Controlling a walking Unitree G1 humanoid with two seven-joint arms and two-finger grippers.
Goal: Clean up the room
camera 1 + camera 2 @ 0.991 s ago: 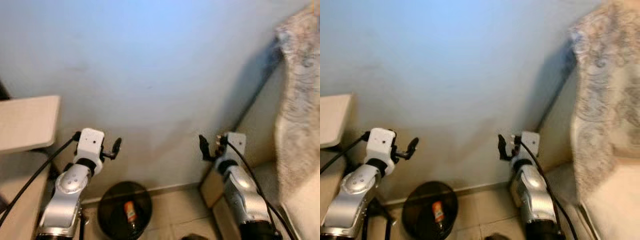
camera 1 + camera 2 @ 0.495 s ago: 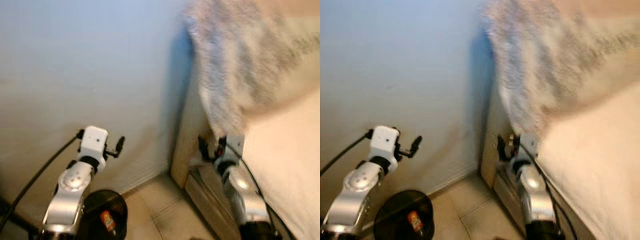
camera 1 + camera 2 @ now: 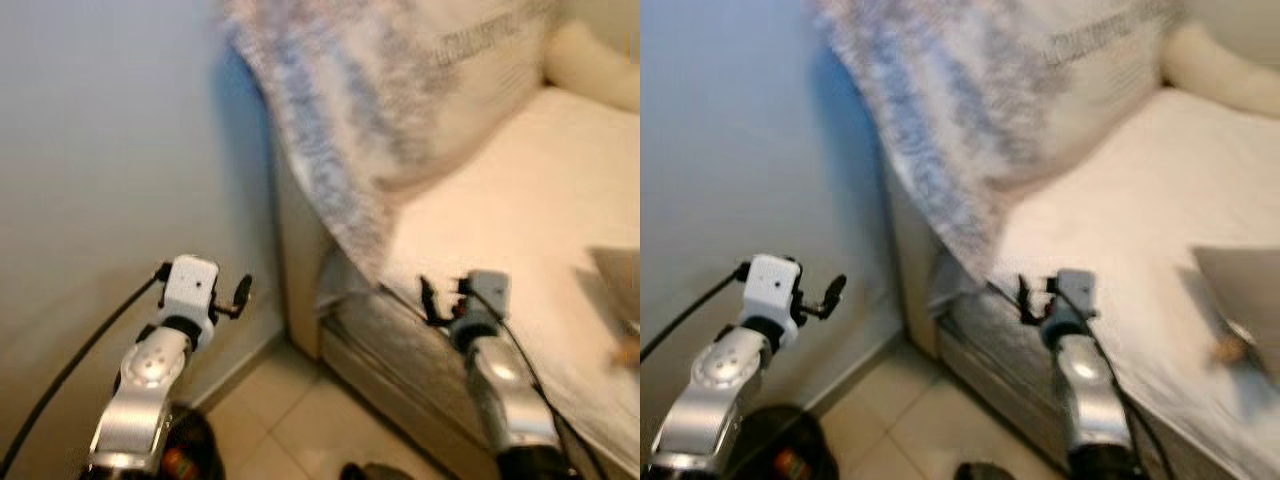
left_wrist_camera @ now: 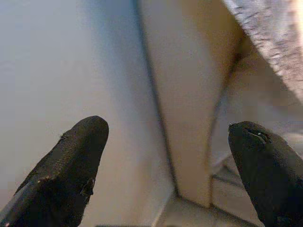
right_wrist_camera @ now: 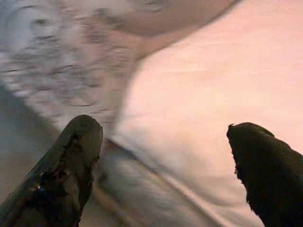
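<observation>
Bin (image 3: pixel 185 455): dark, on floor tiles below left arm; holds a small orange item.
Left gripper (image 4: pixel 165 156): fingers wide apart, empty, facing wall.
Right gripper (image 5: pixel 161 156): spread wide, empty, over bed (image 3: pixel 500 200) edge.
Blanket (image 3: pixel 360 110): draped on bed, beyond.
Advice: views blurred; steady the view before picking a target.

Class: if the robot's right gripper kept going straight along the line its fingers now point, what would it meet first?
Most likely the cream, cloth-covered bed surface: the open right gripper points at it, near the patterned grey-white blanket draped over its corner. Depth is unclear, so which comes first is a guess.
</observation>
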